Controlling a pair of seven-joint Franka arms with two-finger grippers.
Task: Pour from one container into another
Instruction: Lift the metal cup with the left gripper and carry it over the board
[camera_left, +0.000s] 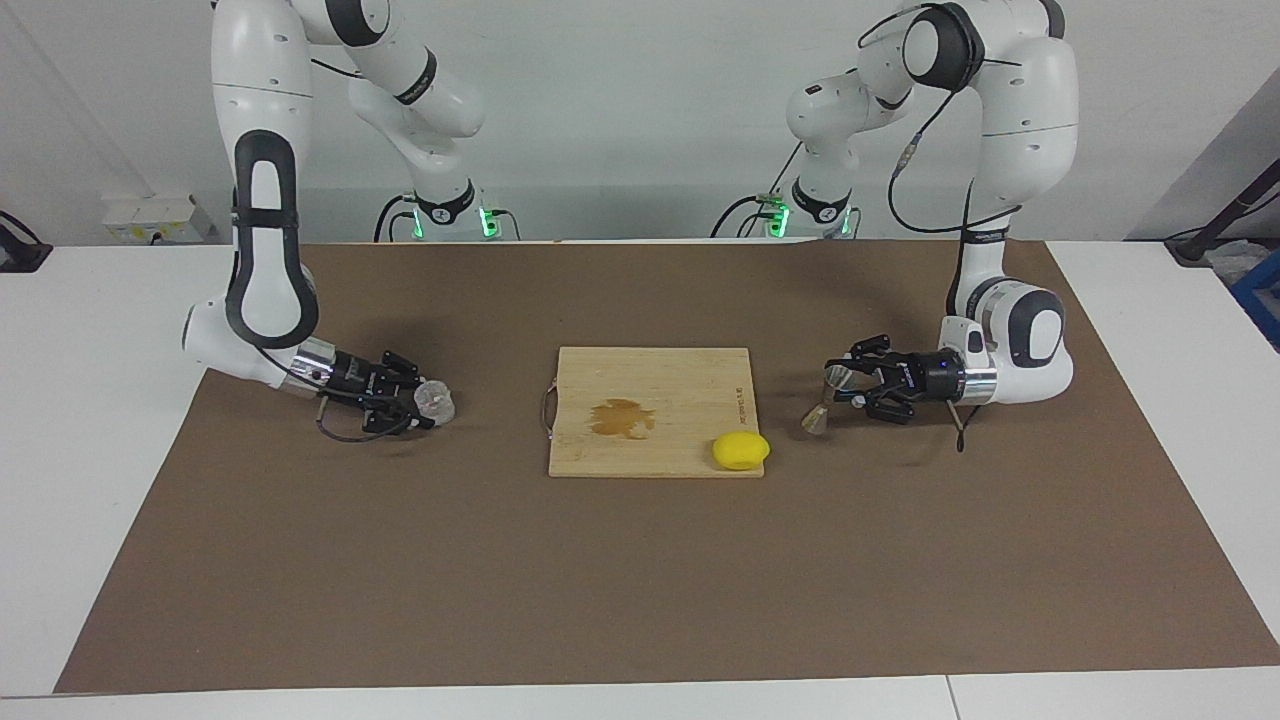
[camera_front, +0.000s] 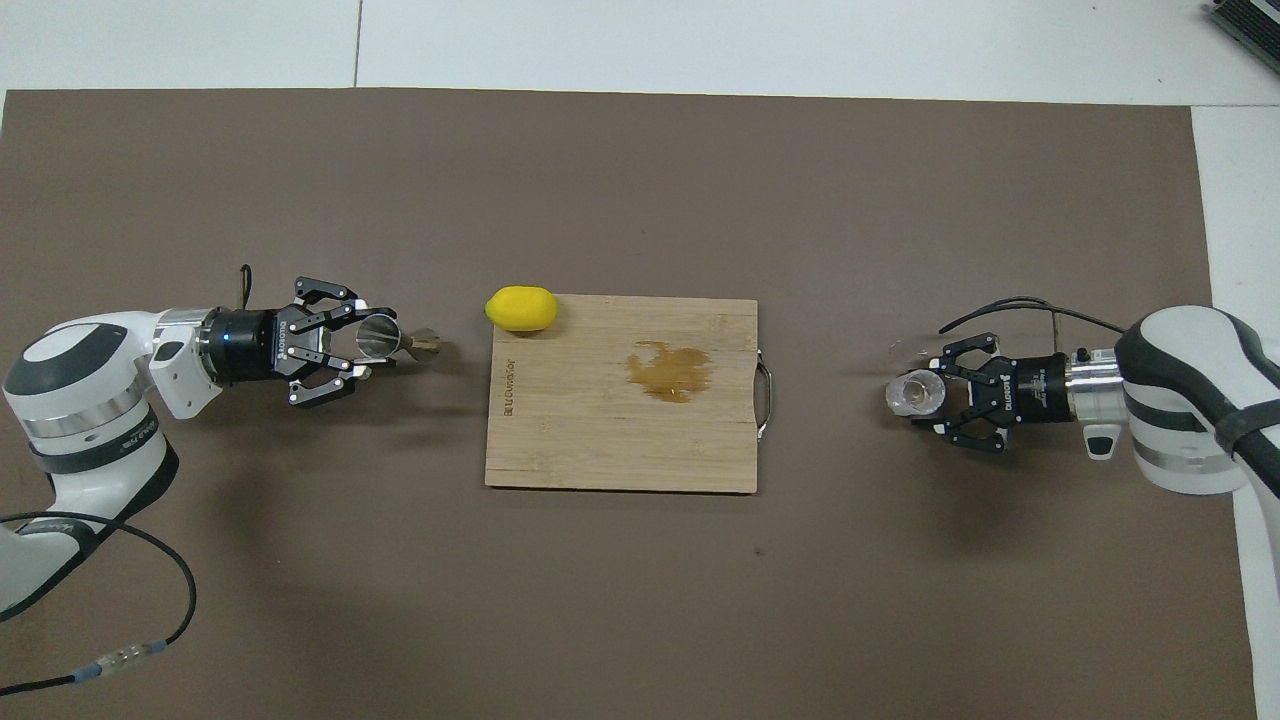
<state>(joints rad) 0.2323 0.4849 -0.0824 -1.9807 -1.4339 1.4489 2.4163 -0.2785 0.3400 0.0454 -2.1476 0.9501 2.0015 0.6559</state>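
Now the left tool (camera_left: 848, 388) is clamped on the grey metal hourglass jigger (camera_left: 822, 400), lifted beside the wooden cutting board (camera_left: 650, 380). The right tool (camera_left: 425, 405) is closing around the clear faceted glass tumbler (camera_left: 436, 401) on the worktop (camera_left: 640, 560).

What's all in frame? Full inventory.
mat: 1, brown, covers the table
table: 1, white, under the mat
board: 1, wood, mid-mat
stain: 1, brown, on the board
lemon: 1, yellow, at the board's corner farther from the robots, toward the left arm's end
jigger: 1, grey metal, tilted, in the left end effector beside the board
glass: 1, clear, in the right end effector toward the right arm's end
arms: 2, white, left arm, right arm
left end effector: black, shut on jigger
right end effector: black, closing on glass
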